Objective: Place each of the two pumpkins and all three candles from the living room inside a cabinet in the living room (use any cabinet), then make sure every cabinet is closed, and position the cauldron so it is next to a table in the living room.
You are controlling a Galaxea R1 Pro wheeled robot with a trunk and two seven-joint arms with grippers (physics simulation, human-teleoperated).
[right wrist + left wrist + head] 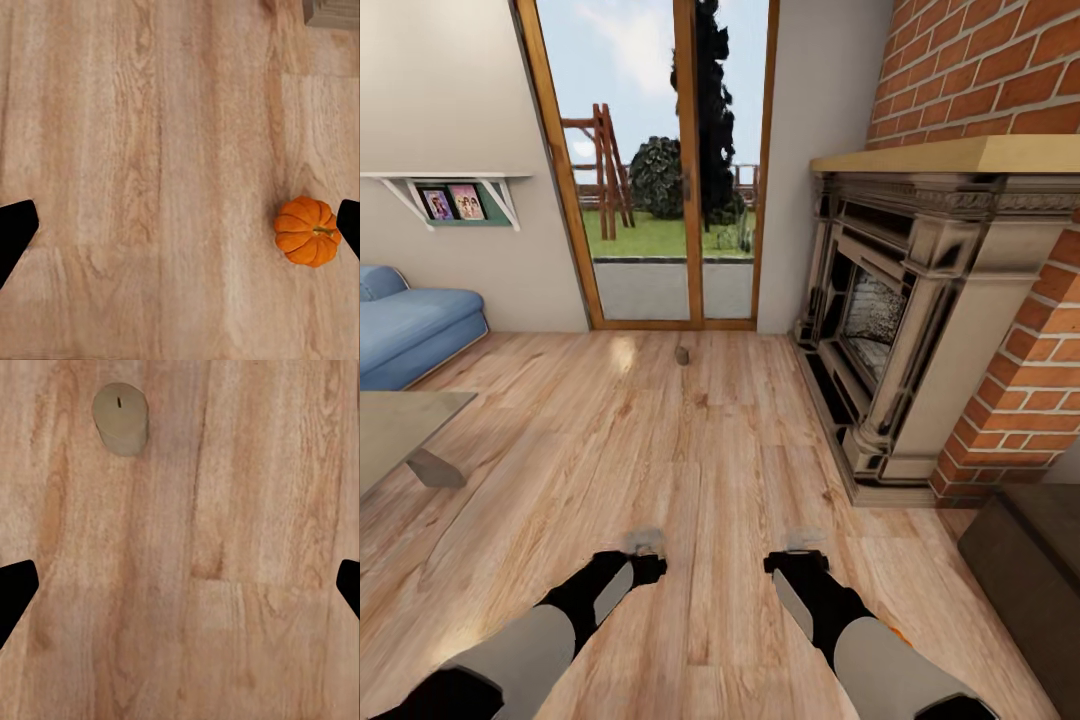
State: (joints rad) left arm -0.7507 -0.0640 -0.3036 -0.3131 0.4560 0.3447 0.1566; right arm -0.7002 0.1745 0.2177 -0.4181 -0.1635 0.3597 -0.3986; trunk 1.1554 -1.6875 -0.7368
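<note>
- Fireplace (900,330): grey stone surround set in red brick; the landmark for all places below.
- Left tool (643,556) and right tool (800,553): both hang low over the wooden floor (690,450) in front of the fireplace, pointing downward, probably so that the wrist cameras can search the boards for the scattered items.
- Tool state: in each wrist view the two dark fingertips (15,589) sit at opposite edges with floor between them, so both tools are spread wide and hold nothing.
- Candle (121,418): short, thick, beige cylinder with a thin dark wick mark on its upper face; it stands on the floor ahead of the left tool, well apart from the fingertips. A small object (682,354) on the floor between the fireplace and the glass door (660,160) is too small to name.
- Pumpkin (307,230): squat, ribbed, bright orange, with a small stem; it rests on the floor just beside one fingertip of the right tool, inside the gap.
- Cabinet (1030,560): a dark brown corner, on the near side of the fireplace.
</note>
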